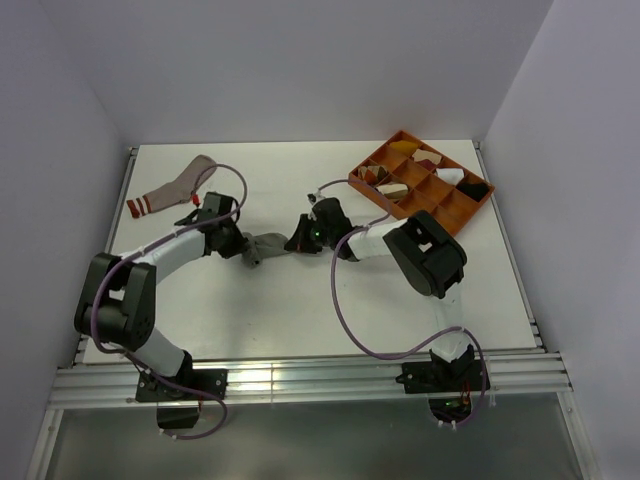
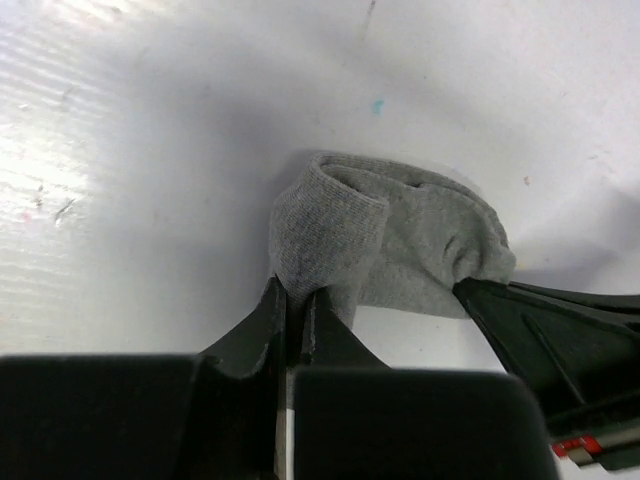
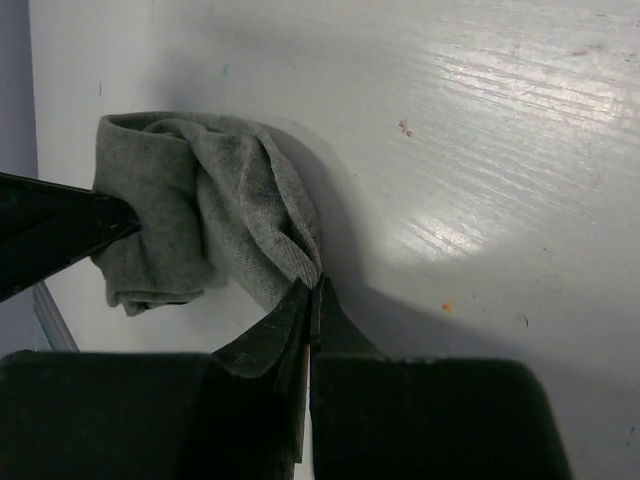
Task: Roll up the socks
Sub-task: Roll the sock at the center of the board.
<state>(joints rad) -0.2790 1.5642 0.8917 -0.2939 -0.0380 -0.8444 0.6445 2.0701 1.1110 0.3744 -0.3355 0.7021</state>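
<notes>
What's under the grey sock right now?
Bare white table shows around the grey sock; the patch beneath it is covered. The left tool and right tool pinch its opposite ends.

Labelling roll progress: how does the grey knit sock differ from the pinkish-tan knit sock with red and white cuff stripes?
Pose: the grey knit sock is bunched up; the pinkish-tan knit sock lies flat.
Grip: the left gripper and right gripper both pinch the grey one; the pinkish-tan one is untouched.
Place: grey in the middle, pinkish-tan at the far left.
Both are soft knit socks.
</notes>
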